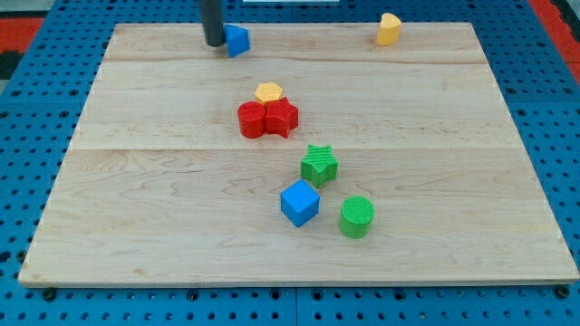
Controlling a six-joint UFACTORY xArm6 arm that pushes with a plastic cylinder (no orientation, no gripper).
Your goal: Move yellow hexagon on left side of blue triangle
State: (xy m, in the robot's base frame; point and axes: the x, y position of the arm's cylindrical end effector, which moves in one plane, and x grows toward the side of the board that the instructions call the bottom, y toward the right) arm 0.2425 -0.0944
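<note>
Blocks crowded the yellow hexagon [268,91], touching a red cylinder [251,119] and red star [282,117] below it, while my tip [215,43], holding nothing, touched the blue triangle's [237,40] left side

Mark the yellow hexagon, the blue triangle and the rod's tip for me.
yellow hexagon [268,91], camera view, top face.
blue triangle [237,40], camera view, visible front face.
my tip [215,43], camera view, rod's lower end.

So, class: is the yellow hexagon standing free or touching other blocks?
Touching. The yellow hexagon sits against the red blocks just below it, with no gap showing.
</note>
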